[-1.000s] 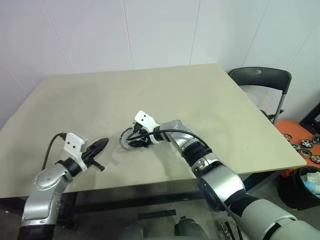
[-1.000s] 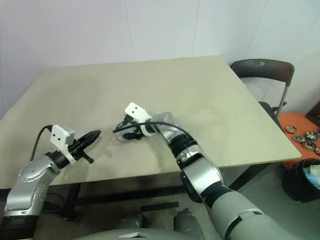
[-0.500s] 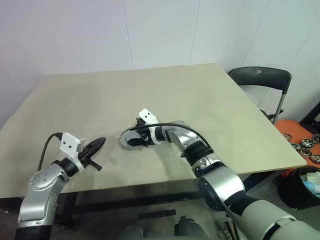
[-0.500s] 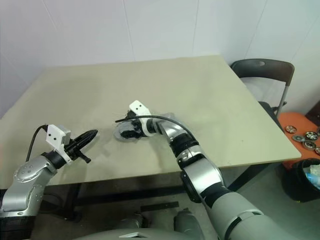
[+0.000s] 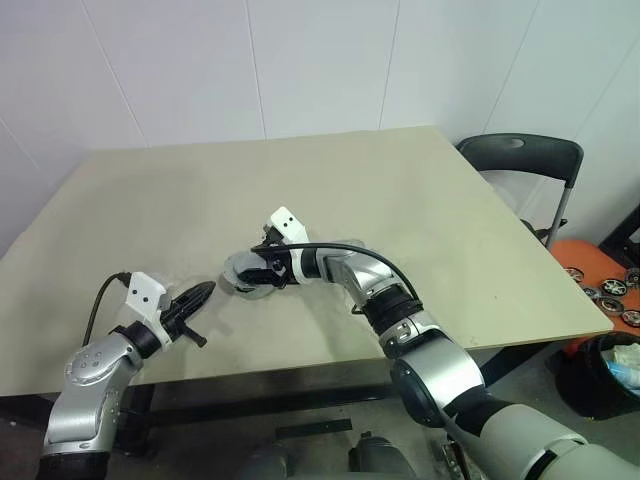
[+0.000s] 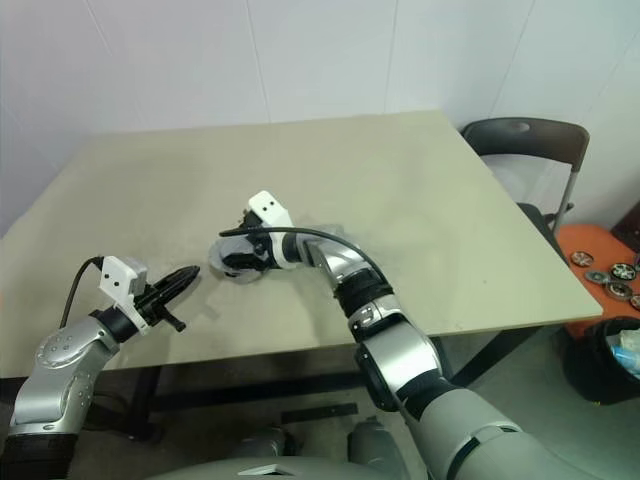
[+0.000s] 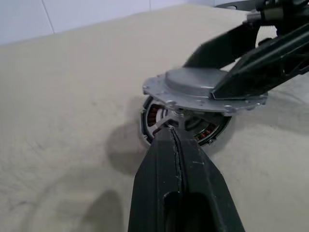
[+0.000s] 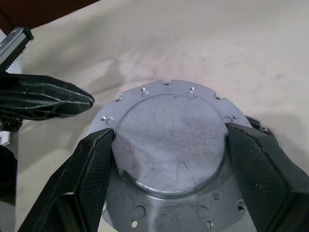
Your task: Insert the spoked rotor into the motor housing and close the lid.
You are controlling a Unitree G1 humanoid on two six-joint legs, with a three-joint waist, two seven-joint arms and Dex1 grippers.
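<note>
Currently holding lid [image 8: 169,145] in right gripper [image 8: 169,159] over motor housing [image 7: 186,126] for seating; left gripper [image 7: 176,145], closed, waiting at eight o'clock.

One lid [image 8: 169,145], one motor housing [image 7: 159,118], one table [image 5: 400,200], one chair [image 5: 520,160] and two grippers: left gripper [image 5: 203,292], right gripper [image 8: 169,159].

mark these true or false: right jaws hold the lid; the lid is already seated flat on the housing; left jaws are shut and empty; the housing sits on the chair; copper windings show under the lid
1. The right gripper holds the lid by its raised centre: true.
2. The lid is seated flat on the motor housing: false, it hangs above the housing with a gap.
3. The left gripper is shut and empty: true.
4. The housing sits on the chair: false, it rests on the table.
5. Copper windings show under the lid: true.
</note>
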